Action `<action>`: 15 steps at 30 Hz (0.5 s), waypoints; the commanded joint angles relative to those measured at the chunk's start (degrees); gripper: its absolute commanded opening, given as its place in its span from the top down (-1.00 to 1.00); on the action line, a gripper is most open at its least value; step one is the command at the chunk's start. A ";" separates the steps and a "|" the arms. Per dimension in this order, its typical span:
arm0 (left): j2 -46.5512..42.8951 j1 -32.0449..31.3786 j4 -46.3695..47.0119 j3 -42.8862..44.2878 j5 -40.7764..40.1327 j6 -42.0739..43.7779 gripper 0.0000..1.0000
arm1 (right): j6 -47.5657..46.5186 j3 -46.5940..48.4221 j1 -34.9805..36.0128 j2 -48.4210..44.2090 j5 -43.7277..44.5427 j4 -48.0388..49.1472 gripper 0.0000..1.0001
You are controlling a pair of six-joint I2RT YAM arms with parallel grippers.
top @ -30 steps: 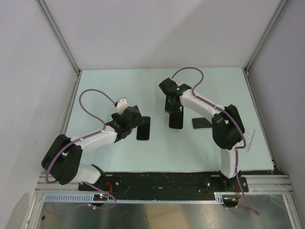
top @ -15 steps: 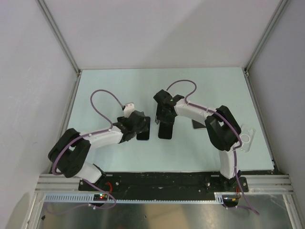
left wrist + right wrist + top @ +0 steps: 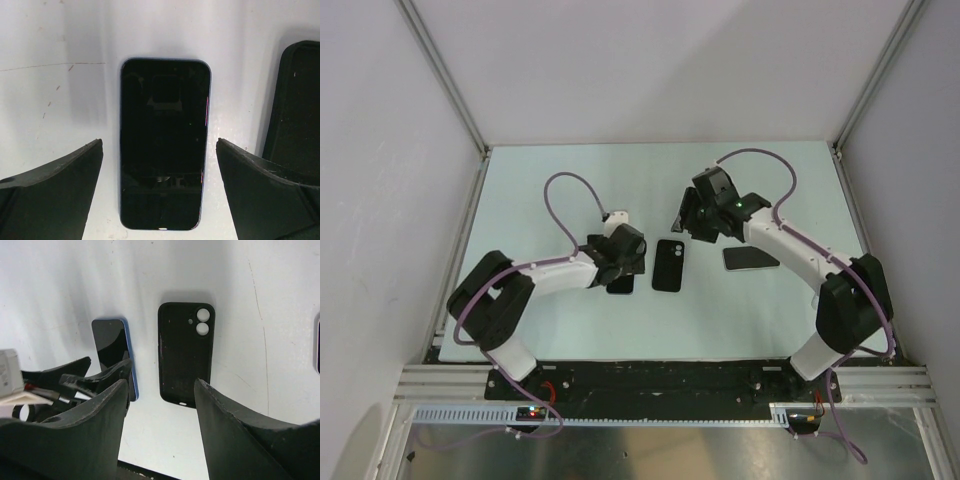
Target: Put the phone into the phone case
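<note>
Top view: phone [image 3: 620, 285] lies flat on the bench [image 3: 550, 180], a little left of frame centre, its upper end hidden under the left hand [image 3: 622, 268]. Phone case [image 3: 668, 265] lies flat just right of the phone, roughly parallel to it, with a strip of bench between them; not touching.

Left wrist view: phone [image 3: 165, 145] fills the middle of the frame, dark screen up. Left hand [image 3: 159, 145] is wide open and holds nothing. Its fingers [image 3: 55, 195] stand one on each side of the phone near its lower end, with bare bench showing between each finger and the phone's edge. Contact with the bench cannot be told. Edge of the case [image 3: 297, 110] shows at the right margin.

Right wrist view: case [image 3: 185, 347] sits upper centre, two round camera cut-outs at its upper right corner. Phone [image 3: 114, 347] lies left of it, a blue edge visible, its lower part covered by the left hand [image 3: 75, 380]. Right hand [image 3: 161, 385] has its jaws apart and empty; the fingers [image 3: 240, 435] are in the lower frame, above the case and clear of it.

Top view: right hand [image 3: 685, 222] is up and right of the case, apart from it. A second dark slab [image 3: 750, 257] lies flat at right of centre, partly under the right arm.
</note>
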 commanded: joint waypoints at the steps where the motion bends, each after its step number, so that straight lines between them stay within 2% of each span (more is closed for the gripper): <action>1: 2.36 -0.86 -2.44 2.99 -0.15 3.36 -0.97 | -1.79 -2.75 -0.99 -3.33 -1.35 1.85 -0.22; 10: 4.63 -1.26 -3.05 3.46 0.12 3.41 -0.97 | -2.51 -6.05 -1.31 -5.58 -1.39 3.27 -0.22; 15: 6.01 -1.33 -2.83 3.32 1.87 3.27 -0.84 | -2.67 -7.58 -1.42 -5.68 -1.43 4.40 -0.22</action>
